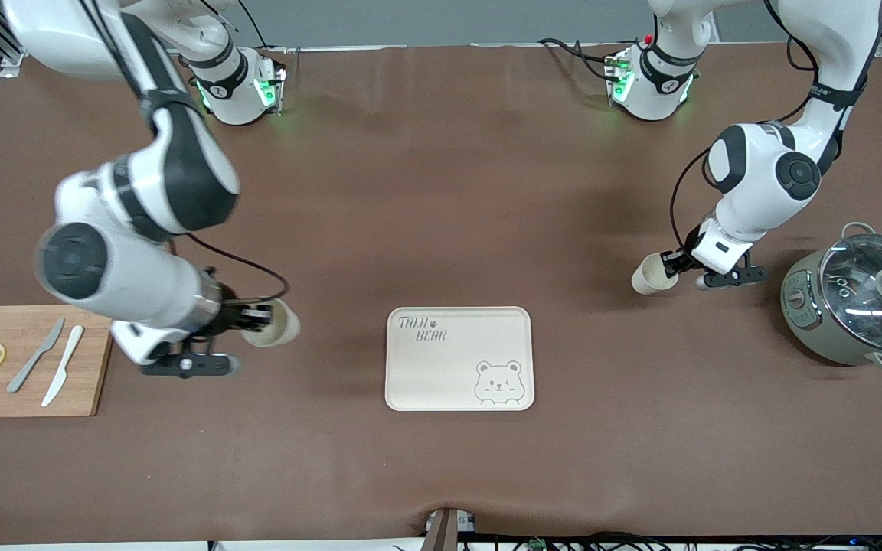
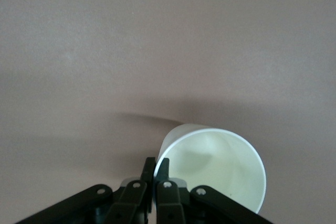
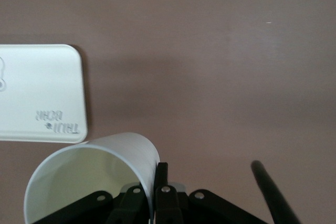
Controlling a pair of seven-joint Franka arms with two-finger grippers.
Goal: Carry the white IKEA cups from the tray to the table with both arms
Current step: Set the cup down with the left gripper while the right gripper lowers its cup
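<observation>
My right gripper (image 1: 259, 318) is shut on the rim of a white IKEA cup (image 1: 279, 324) and holds it upright above the table, between the cutting board and the tray. In the right wrist view the gripper (image 3: 156, 174) pinches the wall of that cup (image 3: 89, 174). My left gripper (image 1: 671, 264) is shut on the rim of the other white cup (image 1: 651, 276), held upright over the table between the tray and the pot. In the left wrist view the gripper (image 2: 156, 167) pinches the rim of that cup (image 2: 218, 166).
A cream bear tray (image 1: 459, 358) lies mid-table and also shows in the right wrist view (image 3: 39, 93). A grey-green pot with a glass lid (image 1: 858, 298) stands at the left arm's end. A wooden cutting board (image 1: 27, 386) with knives and lemon slices lies at the right arm's end.
</observation>
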